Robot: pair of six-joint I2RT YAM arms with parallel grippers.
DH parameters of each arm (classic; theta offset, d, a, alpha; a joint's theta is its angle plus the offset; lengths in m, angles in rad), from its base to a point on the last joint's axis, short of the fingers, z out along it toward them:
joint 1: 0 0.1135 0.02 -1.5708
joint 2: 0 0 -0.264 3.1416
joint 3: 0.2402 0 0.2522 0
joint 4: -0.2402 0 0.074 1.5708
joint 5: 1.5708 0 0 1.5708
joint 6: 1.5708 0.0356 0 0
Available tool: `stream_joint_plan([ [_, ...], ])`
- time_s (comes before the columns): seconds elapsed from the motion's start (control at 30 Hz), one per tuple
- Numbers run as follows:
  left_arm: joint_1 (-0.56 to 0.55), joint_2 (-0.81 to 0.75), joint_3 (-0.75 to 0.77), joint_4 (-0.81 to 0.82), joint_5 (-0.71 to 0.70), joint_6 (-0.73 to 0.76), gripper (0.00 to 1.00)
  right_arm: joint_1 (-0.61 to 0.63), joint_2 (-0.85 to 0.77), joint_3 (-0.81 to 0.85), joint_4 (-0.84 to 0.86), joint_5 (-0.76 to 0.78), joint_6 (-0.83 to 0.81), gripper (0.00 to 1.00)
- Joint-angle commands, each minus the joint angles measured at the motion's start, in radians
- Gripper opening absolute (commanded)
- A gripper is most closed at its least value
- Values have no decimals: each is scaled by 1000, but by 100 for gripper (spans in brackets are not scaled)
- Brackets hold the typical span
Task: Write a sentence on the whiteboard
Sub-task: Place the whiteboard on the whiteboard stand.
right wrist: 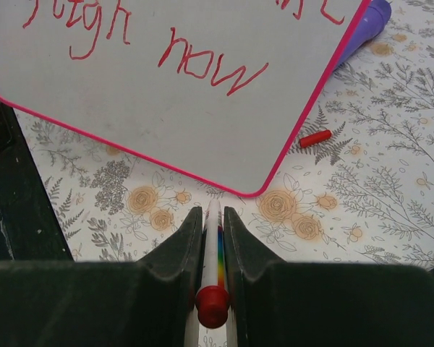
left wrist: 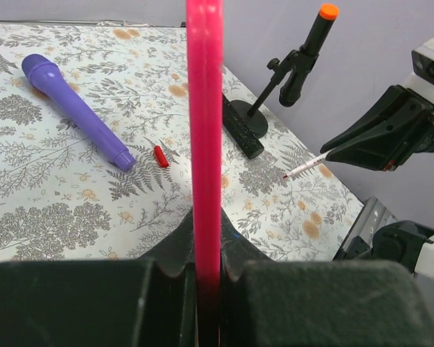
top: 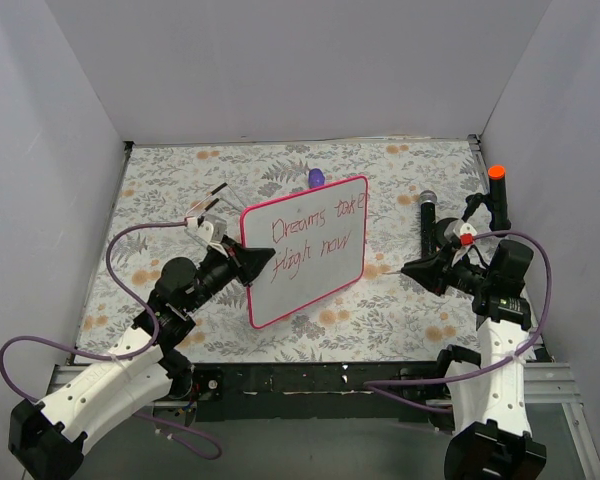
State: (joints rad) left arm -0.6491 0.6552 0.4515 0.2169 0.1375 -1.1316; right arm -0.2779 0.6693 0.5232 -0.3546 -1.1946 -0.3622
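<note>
Pink-framed whiteboard (top: 305, 250) edge clamped by left tool (top: 254, 262).

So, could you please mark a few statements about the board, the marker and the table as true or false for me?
1. The left jaws are shut on the pink frame of the whiteboard. True.
2. The marker in the right jaws touches the whiteboard. False: its tip is clear of the board.
3. The sentence is written in blue. False: it is red.
4. A small red cap lies on the table near the purple stick. True.
</note>
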Motion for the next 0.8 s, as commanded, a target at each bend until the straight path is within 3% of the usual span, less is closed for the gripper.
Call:
stream_joint_plan([
  [0.0,6,-46,30,226,60,53,0,-38,-13,-9,58,-54,3,1],
  [0.17,9,-88,-42,300,71,69,0,-76,-36,-32,98,-89,37,1],
  [0.77,16,-146,-33,251,70,95,0,-135,-123,-89,190,-114,141,1],
])
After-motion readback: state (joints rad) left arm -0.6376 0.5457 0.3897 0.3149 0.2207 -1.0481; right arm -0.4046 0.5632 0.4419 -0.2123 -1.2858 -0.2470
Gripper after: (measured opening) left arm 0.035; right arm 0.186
